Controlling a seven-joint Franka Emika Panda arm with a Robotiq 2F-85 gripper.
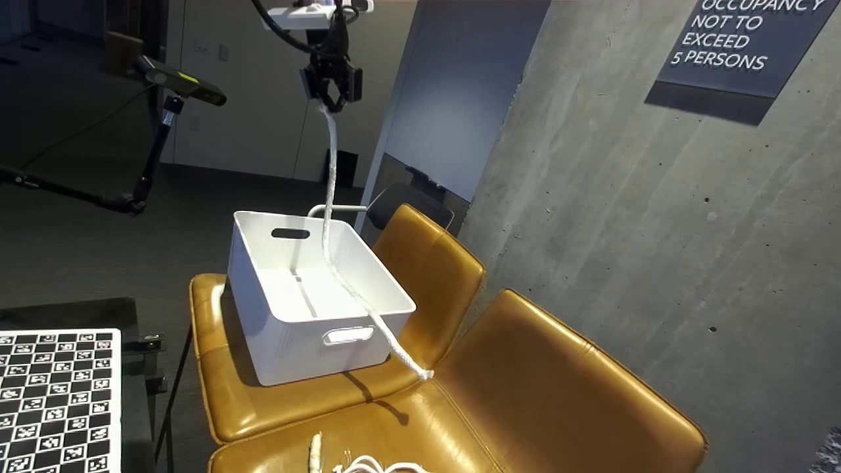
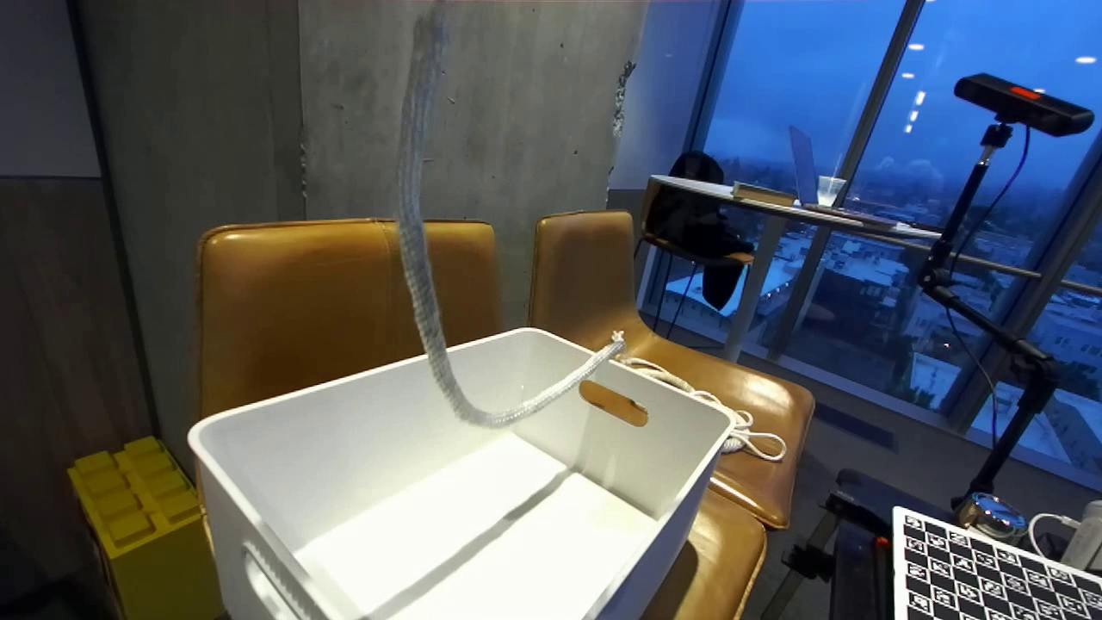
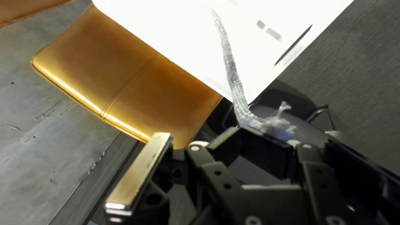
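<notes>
Pinching a white braided rope close to its frayed end, the end effector occupies the upper middle of the frame in an exterior view. Its fingers press on the rope, and loose fibers project past them in the wrist view. The rope hangs over a white bin and curves, so that its free end appears beyond the bin's near wall, lower center of the exterior frame. Contact with the rim cannot be confirmed. The bin stands on a tan chair; a bundle of cord lies on the neighboring chair.

Possible faults and causes:
- Slippage: the grip sits so near the frayed end that a sharp pull may draw strands out.
- Overhang: a straight descent could drape the free end across the wall or onto a seat.
- Snagging: the free end may catch on the rim or in the handle slot.
- Displacement: a snagged, tensioned rope could drag the bin, which appears unsecured.
</notes>
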